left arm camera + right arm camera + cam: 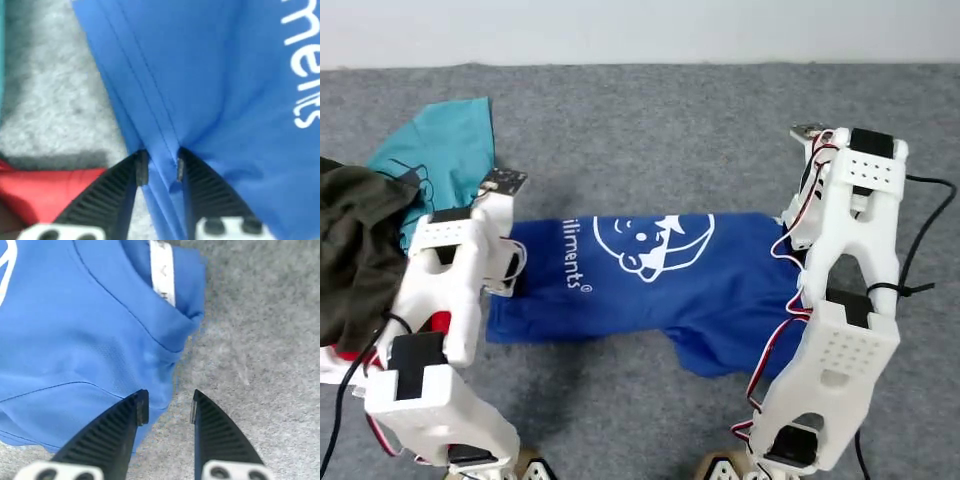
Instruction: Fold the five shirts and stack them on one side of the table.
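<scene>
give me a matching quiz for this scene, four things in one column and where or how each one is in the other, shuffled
1 blue shirt
2 teal shirt
3 left gripper
4 right gripper

a open over the blue shirt's edge
b pinching a fold of blue cloth
c spread out between the two arms
d bunched at the far left of the table

Pairs: 1-c, 2-d, 3-b, 4-a
</scene>
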`<state>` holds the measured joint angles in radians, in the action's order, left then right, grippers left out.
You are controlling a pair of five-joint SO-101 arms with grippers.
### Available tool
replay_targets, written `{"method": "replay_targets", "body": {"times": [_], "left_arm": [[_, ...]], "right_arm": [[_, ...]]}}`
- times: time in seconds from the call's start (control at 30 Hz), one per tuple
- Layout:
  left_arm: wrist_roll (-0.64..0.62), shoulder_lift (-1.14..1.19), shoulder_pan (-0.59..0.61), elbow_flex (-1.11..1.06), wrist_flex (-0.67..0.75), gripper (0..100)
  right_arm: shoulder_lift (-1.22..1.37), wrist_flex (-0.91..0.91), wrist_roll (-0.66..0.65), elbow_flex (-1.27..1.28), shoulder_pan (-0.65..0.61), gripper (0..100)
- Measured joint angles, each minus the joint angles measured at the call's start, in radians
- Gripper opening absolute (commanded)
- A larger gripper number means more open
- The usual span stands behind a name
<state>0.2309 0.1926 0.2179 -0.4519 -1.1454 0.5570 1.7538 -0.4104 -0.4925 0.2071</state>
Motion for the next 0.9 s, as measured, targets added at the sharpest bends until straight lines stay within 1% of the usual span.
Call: {"method": "replay_targets", "body": {"times": [0.17, 0.3, 0.63, 0.73, 0.83, 0.9], "left_arm": [[0.025, 0.002, 0.025, 0.017, -0.017, 11], [0.043, 0.002, 0.028, 0.077, -0.084, 11], [0.048, 0.003, 0.037, 0.427, -0.358, 11], [0.048, 0.003, 0.037, 0.482, -0.433, 11], [0.048, 0.003, 0.037, 0.499, -0.482, 11], [0.048, 0.003, 0.015, 0.499, -0.520, 11]], "right_arm": [[0.000, 0.000, 0.000, 0.000, 0.000, 15.1], [0.000, 0.000, 0.000, 0.000, 0.000, 15.1], [0.000, 0.000, 0.000, 0.000, 0.000, 15.1], [-0.021, 0.000, 0.000, 0.029, 0.000, 15.1], [-0.089, 0.000, 0.000, 0.115, 0.000, 15.1], [-0.147, 0.000, 0.000, 0.190, 0.000, 15.1]]}}
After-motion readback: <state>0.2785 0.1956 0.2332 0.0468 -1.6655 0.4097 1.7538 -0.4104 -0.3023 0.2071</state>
